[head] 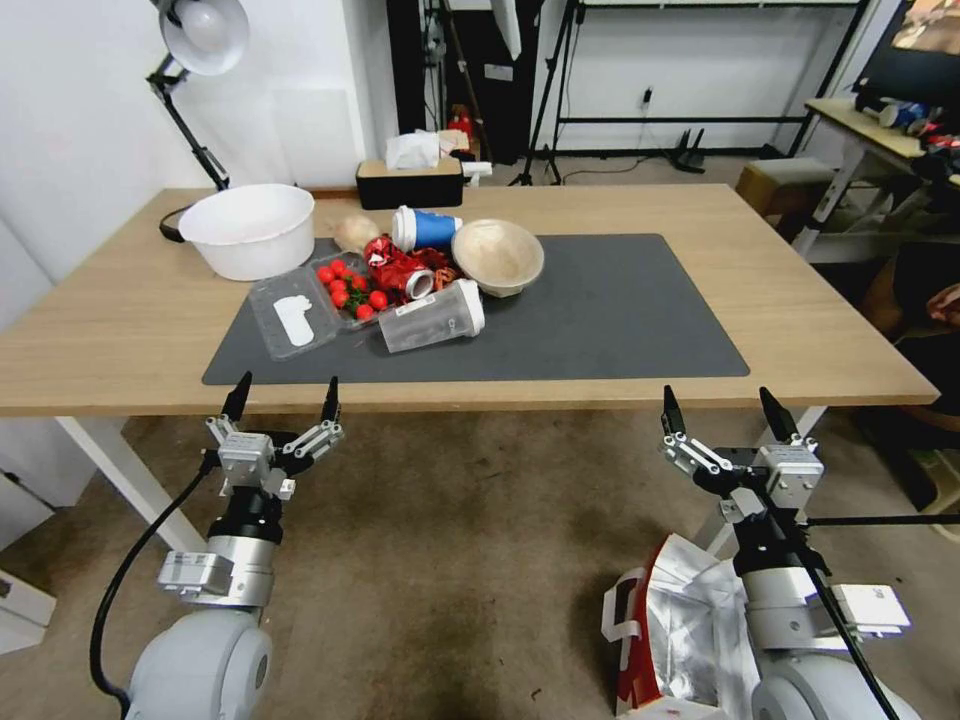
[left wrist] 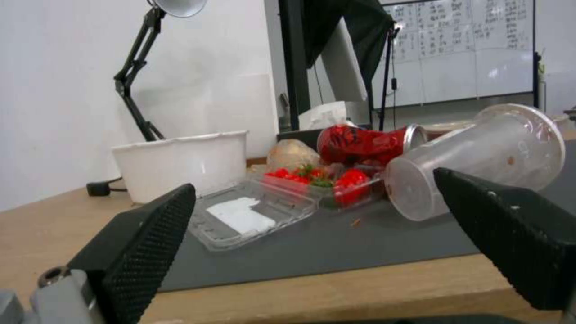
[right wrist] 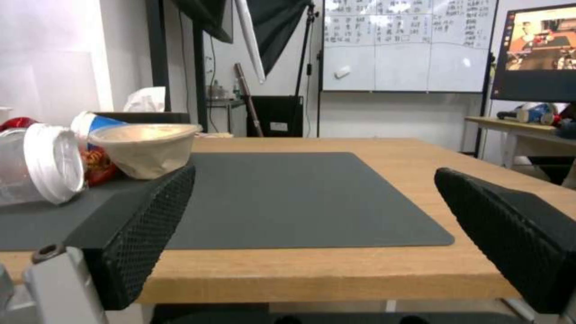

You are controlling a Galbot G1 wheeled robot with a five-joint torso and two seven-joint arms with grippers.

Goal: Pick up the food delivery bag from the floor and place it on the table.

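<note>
The food delivery bag (head: 668, 630), red and white with silver foil lining and white strap handles, stands on the floor (head: 450, 550) at the lower right, partly behind my right arm. The table (head: 830, 330) is a light-wood top with a dark grey mat (head: 620, 320). My left gripper (head: 283, 392) is open, raised at the table's front edge, left side. My right gripper (head: 721, 405) is open at the front edge, right side, above the bag. In the wrist views both grippers (left wrist: 312, 225) (right wrist: 312, 216) stand level with the tabletop, empty.
On the mat's left lie a clear cup (head: 432, 318), a tomato tray (head: 345, 290), a crushed red can (head: 405, 272), a blue cup (head: 425, 228) and a beige bowl (head: 498, 255). A white tub (head: 248, 228), tissue box (head: 410, 180), lamp (head: 195, 60) and side desk (head: 860, 130) stand around.
</note>
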